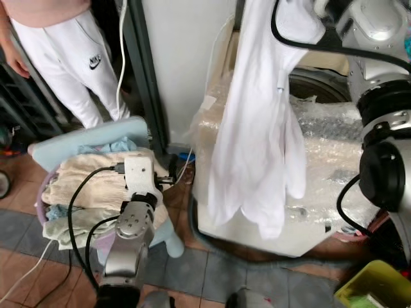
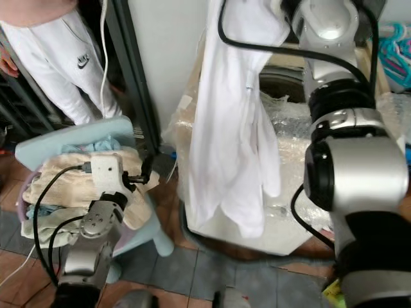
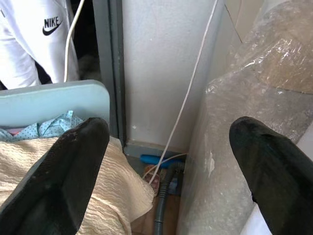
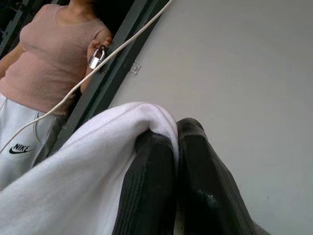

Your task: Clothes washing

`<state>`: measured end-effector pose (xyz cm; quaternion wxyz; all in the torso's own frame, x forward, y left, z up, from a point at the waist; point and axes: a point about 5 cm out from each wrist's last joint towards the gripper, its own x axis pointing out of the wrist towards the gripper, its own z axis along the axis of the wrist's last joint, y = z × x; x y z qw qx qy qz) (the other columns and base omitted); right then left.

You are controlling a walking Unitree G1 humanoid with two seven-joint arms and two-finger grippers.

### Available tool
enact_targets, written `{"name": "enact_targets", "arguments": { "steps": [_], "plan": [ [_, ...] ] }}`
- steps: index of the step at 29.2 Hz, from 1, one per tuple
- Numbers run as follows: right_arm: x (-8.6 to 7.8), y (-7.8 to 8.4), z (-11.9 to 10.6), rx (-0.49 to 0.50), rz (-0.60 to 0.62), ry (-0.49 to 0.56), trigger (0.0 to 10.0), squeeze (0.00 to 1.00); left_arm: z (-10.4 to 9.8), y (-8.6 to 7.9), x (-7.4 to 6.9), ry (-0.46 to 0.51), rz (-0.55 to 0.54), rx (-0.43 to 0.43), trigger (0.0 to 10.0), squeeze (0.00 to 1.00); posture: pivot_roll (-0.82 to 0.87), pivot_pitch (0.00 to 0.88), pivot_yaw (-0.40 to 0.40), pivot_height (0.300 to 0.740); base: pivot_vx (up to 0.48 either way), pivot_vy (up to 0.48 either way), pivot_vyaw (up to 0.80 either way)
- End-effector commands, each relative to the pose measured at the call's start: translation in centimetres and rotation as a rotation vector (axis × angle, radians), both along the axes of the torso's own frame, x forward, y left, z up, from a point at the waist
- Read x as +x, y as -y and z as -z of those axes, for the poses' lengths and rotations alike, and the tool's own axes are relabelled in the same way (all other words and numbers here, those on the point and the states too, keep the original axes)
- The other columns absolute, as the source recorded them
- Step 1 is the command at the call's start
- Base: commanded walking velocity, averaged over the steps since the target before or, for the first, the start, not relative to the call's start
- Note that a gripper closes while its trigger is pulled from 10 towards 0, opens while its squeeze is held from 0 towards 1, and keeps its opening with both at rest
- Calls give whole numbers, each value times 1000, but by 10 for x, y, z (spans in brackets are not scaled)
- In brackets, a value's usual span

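right gripper [image 4: 173, 147] clamped on a fold of the white garment [image 1: 257, 128], fabric pinched between both black fingers [image 4: 146, 181]; arm raised high so the full length hangs free of the washing machine [image 1: 321, 90], which looks like the point: clearing the rim before lowering it into the drum; garment drapes down in front of the machine's near face, hem ending near its base

left gripper [image 3: 166, 161] spread wide, holding nothing; parked just above the cream cloth [image 1: 83, 183] on top of the laundry pile in the basket [image 1: 42, 199] on the pale blue stool [image 1: 128, 131], likely staged for the next piece

machine body wrapped in bubble wrap [image 1: 321, 138]; drum opening mostly hidden behind garment and right arm, can't tell if lid is up or what's inside; hose [image 3: 164, 210] and white cable [image 3: 190, 83] run down the gap between wall and machine, ends out of sight

person in white trousers [image 1: 70, 64] stands by the dark door frame, cut off by the frame edge; holds a small metal thing [image 4: 98, 56], maybe a padlock, hard to tell; yellow-green bin [image 1: 376, 285] cropped at the corner, contents unclear
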<state>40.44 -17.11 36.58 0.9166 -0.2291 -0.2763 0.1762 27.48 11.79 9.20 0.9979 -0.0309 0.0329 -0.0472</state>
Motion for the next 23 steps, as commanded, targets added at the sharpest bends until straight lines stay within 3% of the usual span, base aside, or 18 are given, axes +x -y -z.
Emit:
{"name": "enact_targets", "arguments": {
  "steps": [1, 2, 7, 9, 11, 12, 14, 18, 22, 23],
  "plan": [
    [0, -2, -15, 54, 26, 20, 10000, 0, 2, 0, -1, -12, -11, -2, 10000, 0, -8, 0, -24, 740, 0, 0, 413],
    [2, 9, -16, 124, 86, -9, 10000, 0, 2, 0, -1, -14, -11, 3, 10000, 0, -6, 0, -24, 740, 0, 0, 0],
    [5, 37, -17, 263, 259, -49, 10000, 0, 4, 1, -2, -22, -5, 5, 10000, 0, -4, 0, -27, 740, 0, 0, 0],
    [8, 51, -3, 310, 350, -120, 10000, 0, 4, 1, -2, -26, -10, 4, 10000, 0, 3, 0, -31, 740, 0, 0, 0],
    [10, 53, 11, 265, 385, -164, 10000, 0, 5, 2, -3, -40, -18, 0, 10000, 0, 6, 0, -31, 740, 0, 0, 0],
    [12, 50, 25, 252, 356, -207, 10000, 0, 3, 2, -5, -24, 3, -20, 10000, 0, 12, 0, -36, 740, 0, 0, 0],
    [12, 49, 31, 262, 328, -226, 10000, 0, 2, 2, -6, -10, 13, -27, 10000, 0, 12, 0, -36, 740, 0, 0, 0],
    [10, 46, 55, 261, 276, -227, 10000, 0, 4, -5, -10, -23, -25, -17, 10000, 0, 16, 0, -33, 740, 0, 0, 0],
    [-4, 29, 105, 229, 224, -198, 10000, 0, 5, -9, -13, -31, -23, 4, 10000, 0, 7, 0, -12, 740, 0, 0, 0],
    [-4, 29, 105, 229, 224, -198, 10000, 0, 5, -9, -13, -31, -23, 4, 10000, 0, 7, 0, -12, 740, 0, 0, 0]
  ]
}}
